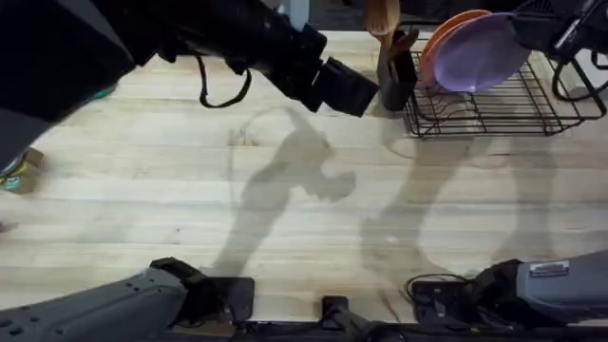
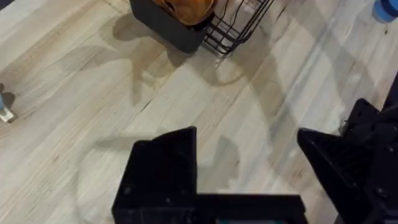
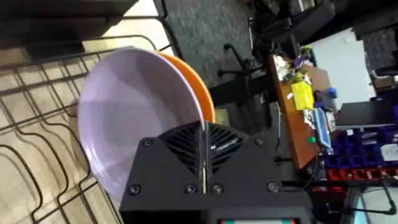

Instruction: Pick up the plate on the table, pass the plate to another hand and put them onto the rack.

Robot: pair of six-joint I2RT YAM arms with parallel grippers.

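The lavender plate (image 1: 480,52) stands on edge in the black wire rack (image 1: 475,109) at the table's far right, leaning against an orange plate (image 1: 446,33). My right gripper (image 1: 528,28) is at its upper right rim. In the right wrist view the plate (image 3: 137,118) runs into the right gripper (image 3: 204,134), whose fingers are pressed together on the rim, with the orange plate (image 3: 200,93) just behind it. My left gripper (image 1: 347,90) hangs over the table (image 1: 285,190) left of the rack. In the left wrist view the left gripper (image 2: 249,162) is open over bare wood.
A black utensil holder (image 1: 394,66) with wooden utensils stands at the rack's left end, close to the left gripper; it also shows in the left wrist view (image 2: 168,25). A small object (image 1: 19,171) lies at the table's left edge. The arms' bases line the near edge.
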